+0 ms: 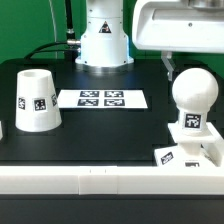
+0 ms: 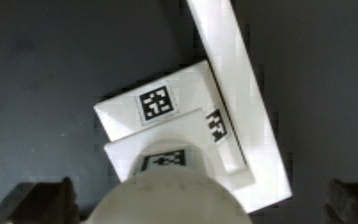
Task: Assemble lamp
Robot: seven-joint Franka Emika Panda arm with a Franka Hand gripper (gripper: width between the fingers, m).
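Note:
The rounded white bulb (image 1: 192,92) stands upright on the low square base (image 1: 188,152) at the exterior view's right, near the front edge. The tapered shade (image 1: 37,100) stands apart at the exterior view's left. My gripper (image 1: 170,60) hangs just above the bulb. In the wrist view the bulb's top (image 2: 167,198) fills the space between my dark fingers (image 2: 43,200), which stand wide apart and do not touch it. The gripper (image 2: 197,208) is open and empty. The tagged base (image 2: 163,108) shows beyond the bulb.
The marker board (image 1: 102,99) lies flat in the middle of the black table, in front of the robot's pedestal (image 1: 103,40). A white rail (image 1: 80,180) runs along the table's front edge, right beside the base; it also shows in the wrist view (image 2: 234,70).

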